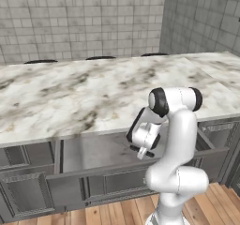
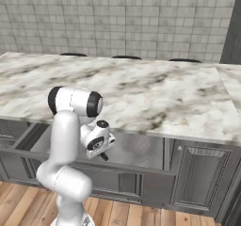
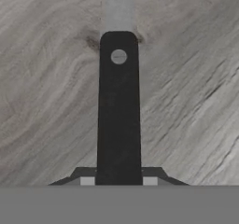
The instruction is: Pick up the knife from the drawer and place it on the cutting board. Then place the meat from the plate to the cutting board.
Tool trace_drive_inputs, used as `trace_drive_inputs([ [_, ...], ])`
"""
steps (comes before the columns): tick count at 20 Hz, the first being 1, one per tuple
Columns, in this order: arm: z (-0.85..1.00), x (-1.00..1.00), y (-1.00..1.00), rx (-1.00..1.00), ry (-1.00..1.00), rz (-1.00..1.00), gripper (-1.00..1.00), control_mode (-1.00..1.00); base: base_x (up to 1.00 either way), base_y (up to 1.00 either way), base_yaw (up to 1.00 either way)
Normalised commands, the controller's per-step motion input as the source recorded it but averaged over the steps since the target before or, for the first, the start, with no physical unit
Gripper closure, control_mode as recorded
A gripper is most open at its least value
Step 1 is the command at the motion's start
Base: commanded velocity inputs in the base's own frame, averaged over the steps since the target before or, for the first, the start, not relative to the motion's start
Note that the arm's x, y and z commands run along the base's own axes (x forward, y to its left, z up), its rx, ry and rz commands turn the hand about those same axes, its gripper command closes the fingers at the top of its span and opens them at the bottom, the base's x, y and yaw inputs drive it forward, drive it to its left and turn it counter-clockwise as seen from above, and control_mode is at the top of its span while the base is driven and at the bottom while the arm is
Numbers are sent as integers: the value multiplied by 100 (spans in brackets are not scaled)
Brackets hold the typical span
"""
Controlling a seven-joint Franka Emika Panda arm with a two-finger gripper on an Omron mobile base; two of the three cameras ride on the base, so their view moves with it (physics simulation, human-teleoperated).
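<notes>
The gripper [image 3: 118,181] reaches down into the open drawer [image 1: 93,151] below the marble counter [image 1: 93,90], its two dark fingertips [image 3: 86,175] pressed against either side of the knife [image 3: 118,111], clamped on its black handle. The knife lies flat on the drawer's grey wood-grain floor, its silver blade running away from the hand. In the base views the white arm bends down over the drawer's flat front panel.

Kitchen: marble counter [image 1: 93,93], tiled wall [image 1: 79,18]
</notes>
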Motion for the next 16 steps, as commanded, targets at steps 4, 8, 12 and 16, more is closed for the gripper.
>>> trace_drive_inputs([
  [4, 7, -16, 0, 0, 0, 31, 100, -100, 0, 0, 0],
  [8, 3, -17, 0, 0, 0, 36, 100, -100, 0, 0, 0],
  [12, 30, -18, 0, 0, 0, 35, 100, -100, 0, 0, 0],
  [16, 56, -27, 0, 0, 0, 30, 100, -100, 0, 0, 0],
])
